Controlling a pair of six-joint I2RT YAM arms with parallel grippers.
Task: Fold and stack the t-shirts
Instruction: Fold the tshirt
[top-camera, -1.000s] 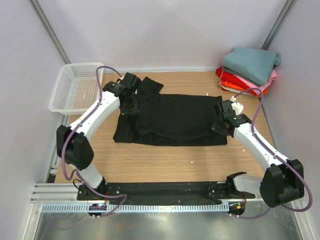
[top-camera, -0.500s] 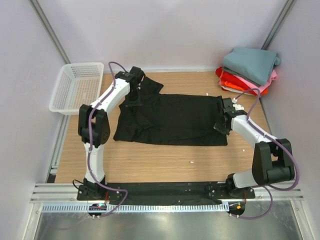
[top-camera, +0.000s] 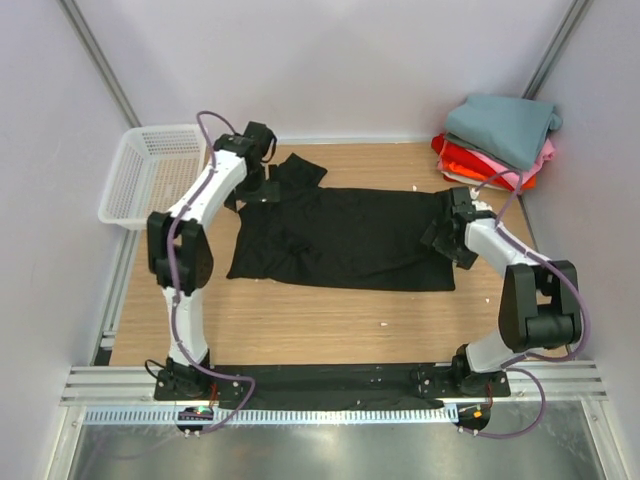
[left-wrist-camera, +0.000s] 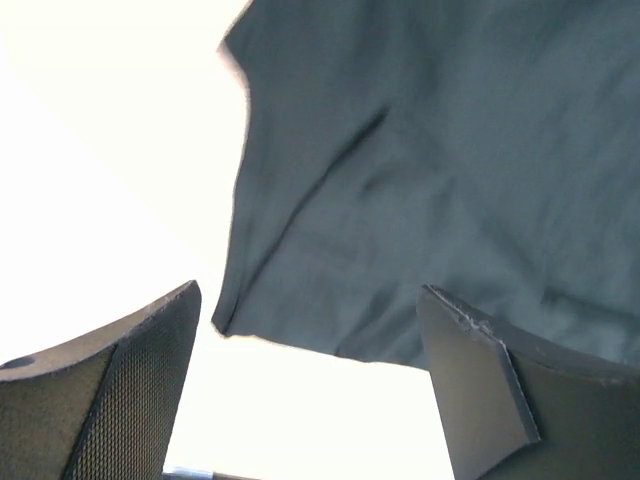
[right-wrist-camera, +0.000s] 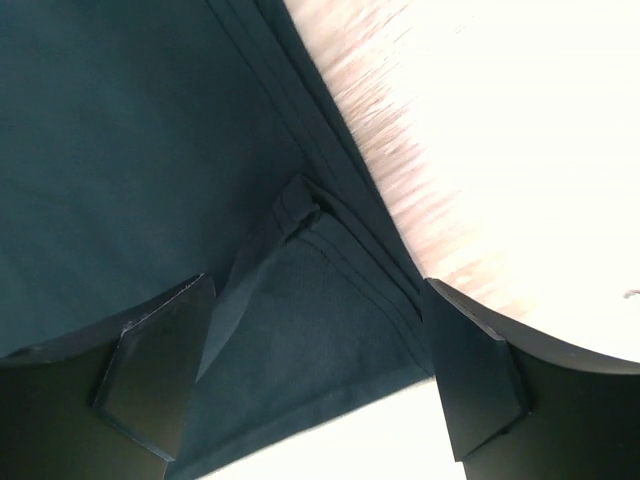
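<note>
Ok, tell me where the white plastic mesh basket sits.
Top view: the white plastic mesh basket sits at the wooden table's far-left corner, just left of the left hand.

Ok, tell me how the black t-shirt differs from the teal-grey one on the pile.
The black t-shirt lies spread out flat; the teal-grey t-shirt is folded. The black t-shirt lies alone at the centre; the teal-grey t-shirt tops a pile in the far right corner. The left gripper and right gripper, both open, are over the black t-shirt, not the teal-grey t-shirt. Both are plain cloth.
</note>
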